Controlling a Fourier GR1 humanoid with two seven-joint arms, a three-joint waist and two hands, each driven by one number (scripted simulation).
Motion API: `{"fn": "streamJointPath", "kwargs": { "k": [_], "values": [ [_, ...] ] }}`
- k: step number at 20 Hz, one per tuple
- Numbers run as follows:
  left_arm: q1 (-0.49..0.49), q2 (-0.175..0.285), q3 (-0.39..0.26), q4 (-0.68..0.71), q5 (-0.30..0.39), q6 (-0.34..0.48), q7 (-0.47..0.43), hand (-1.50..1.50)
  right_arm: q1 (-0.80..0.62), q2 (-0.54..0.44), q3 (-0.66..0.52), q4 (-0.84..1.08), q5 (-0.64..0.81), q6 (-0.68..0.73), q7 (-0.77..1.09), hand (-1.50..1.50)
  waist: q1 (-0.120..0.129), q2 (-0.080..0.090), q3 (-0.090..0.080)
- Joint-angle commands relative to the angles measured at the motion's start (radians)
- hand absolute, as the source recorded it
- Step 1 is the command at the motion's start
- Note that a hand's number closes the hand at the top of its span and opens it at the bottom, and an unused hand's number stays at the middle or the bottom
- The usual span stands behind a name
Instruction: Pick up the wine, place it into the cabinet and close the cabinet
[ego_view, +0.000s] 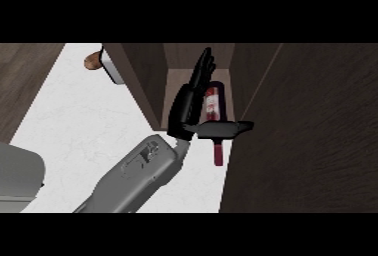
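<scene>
Wine bottle (212, 105) sits half inside the cabinet (144, 80). Its white-and-red-labelled body is in the open compartment, and its dark red neck points back out of the cabinet's front over the white worktop (81, 125). Whether the bottle rests on the cabinet's floor cannot be told.

The left robot hand (183, 112) is inside the same compartment, set on edge between the cabinet's left wall and the bottle, with its palm against the bottle's side. The hand is open. Its fingers (199, 67) stretch straight toward the cabinet's back, reaching well past the bottle's far end without wrapping round it. The thumb (225, 128) sticks out sideways across the bottle where body narrows to neck, right at the cabinet's front edge. The grey forearm (140, 170) slants away from the cabinet's opening, over the worktop, to the view's lower edge.

A broad dark wooden panel (310, 140) stands on the cabinet's right side and reaches from the compartment toward the viewer. Outside the cabinet's left wall a pale grey slab (112, 70) leans close to it, and a small brown rounded thing (92, 60) is just beyond the slab. A grey rounded shape (18, 170), cut by the view's edge, shows well apart from the cabinet, on its left and nearer the viewer. What it is cannot be told.
</scene>
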Motion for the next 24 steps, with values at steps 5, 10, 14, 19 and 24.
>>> {"fn": "streamJointPath", "kwargs": {
  "k": [5, 10, 14, 19, 24],
  "values": [
    [0.204, -0.017, -0.162, -0.298, 0.004, 0.204, -0.020, -1.50, -0.006, -0.001, 0.004, -0.040, -0.014, -0.015, 0.021, -1.50, -0.015, 0.008, -0.001],
    [0.382, 0.026, -0.220, -0.511, -0.039, 0.237, 0.024, 1.50, -0.010, -0.012, 0.021, -0.041, 0.018, -0.020, 0.021, -1.50, -0.005, 0.006, -0.001],
    [0.492, 0.097, -0.313, -0.680, -0.085, 0.269, 0.073, 1.50, -0.003, -0.032, -0.009, -0.039, 0.003, -0.014, 0.029, -1.50, -0.006, 0.006, 0.000],
    [0.598, 0.148, -0.336, -0.711, -0.097, 0.153, 0.000, 1.50, 0.025, 0.009, 0.104, -0.053, 0.067, -0.035, 0.016, -1.50, -0.011, 0.010, -0.001],
    [0.759, 0.398, -0.289, -0.942, -0.034, 0.049, -0.021, 1.50, 0.007, -0.013, 0.136, -0.048, -0.067, 0.067, 0.013, 1.50, 0.007, 0.008, -0.001]
  ]
}}
